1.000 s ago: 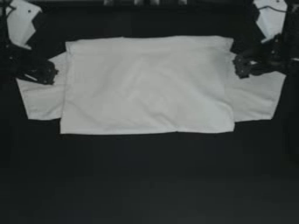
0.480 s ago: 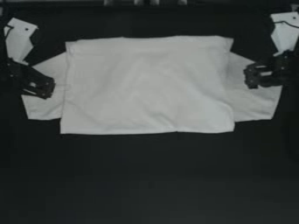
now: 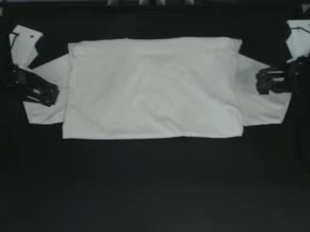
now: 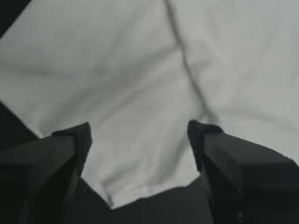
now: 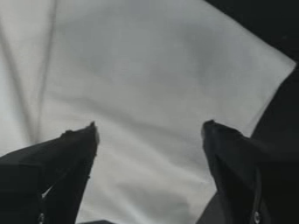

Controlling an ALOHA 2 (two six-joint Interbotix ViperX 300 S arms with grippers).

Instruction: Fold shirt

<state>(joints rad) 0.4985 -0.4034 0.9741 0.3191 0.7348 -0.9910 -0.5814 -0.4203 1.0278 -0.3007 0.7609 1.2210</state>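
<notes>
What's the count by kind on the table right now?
Shirt, white, folded, sleeves out: 1
Grippers, open, each over a sleeve: 2, left gripper, right gripper
Table, dark: 1
Total: 4

Black arms (image 3: 30,86), white rectangular blocks (image 3: 24,43)

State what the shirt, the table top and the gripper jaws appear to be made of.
Shirt: soft matte white cloth, likely cotton knit; it lies limp with shallow creases and a folded edge.
Table: dark, dull, flat surface; material unclear.
Left gripper and right gripper: rigid matte black jaws, probably plastic, spread open over the sleeves.
</notes>
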